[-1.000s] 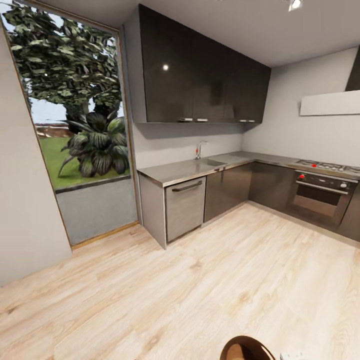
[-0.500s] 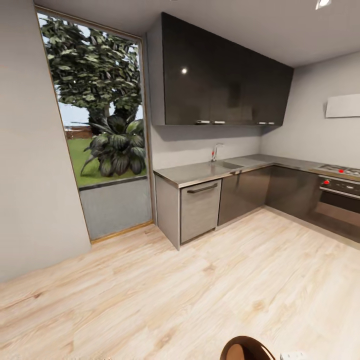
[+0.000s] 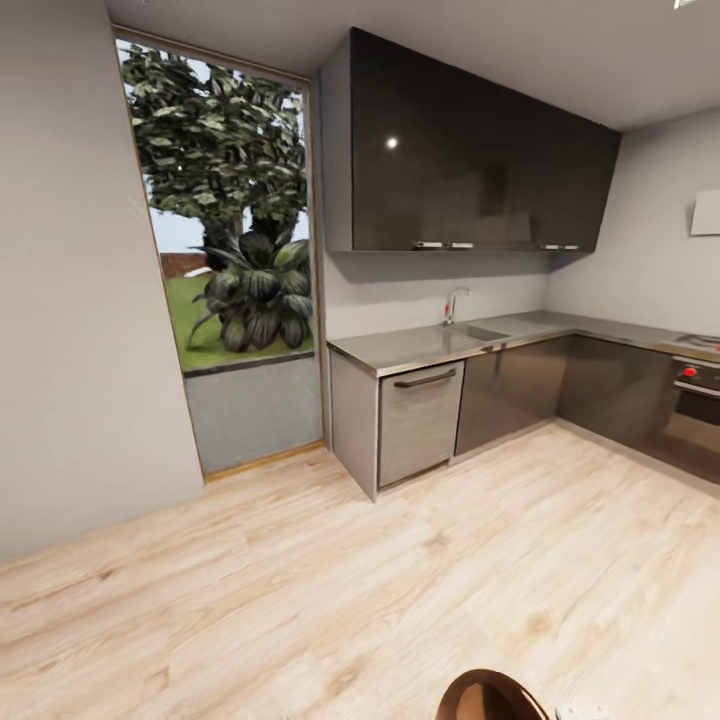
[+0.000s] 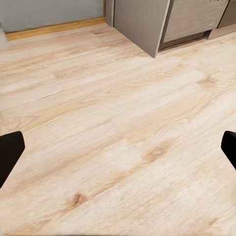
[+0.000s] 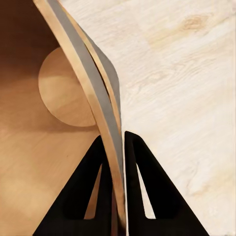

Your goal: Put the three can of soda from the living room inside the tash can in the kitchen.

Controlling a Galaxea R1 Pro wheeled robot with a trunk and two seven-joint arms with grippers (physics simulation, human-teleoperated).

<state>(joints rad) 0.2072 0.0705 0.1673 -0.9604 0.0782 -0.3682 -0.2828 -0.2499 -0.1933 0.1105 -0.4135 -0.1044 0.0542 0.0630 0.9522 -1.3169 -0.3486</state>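
The tash can (image 5: 73,98) sat in the right gripper (image 5: 114,147), its thin rim wall pinched between the two black fingers (image 5: 142,187), one inside the wall and one outside. The tan-brown inside and the round bottom showed in the right wrist view, with the dark grey outer face along the rim edge. No cans could be made out inside from that angle. In the head view the tash can's rim (image 3: 490,690) showed at the bottom edge of the picture, over the floor (image 3: 300,600).

The left gripper (image 4: 118,147) hung over bare light wood floor near the tash can, its fingers spread wide to the two sides of the wrist view, holding nothing.

Beyond the tash can lay the kitchen. A grey-topped counter (image 3: 440,345) ran in an L along the far walls, with a steel sink and tap (image 3: 455,305) set into it. Below the counter's near end stood a grey-fronted dishwasher (image 3: 420,420) with a dark bar handle. Dark glossy lower cabinets (image 3: 520,385) continued past it toward an oven (image 3: 695,400) with red knobs. Dark upper cabinets (image 3: 470,150) hung above the counter. Beside the counter's near end, a tall wood-framed window (image 3: 235,220) showed a tree and a broad-leaved plant outdoors.
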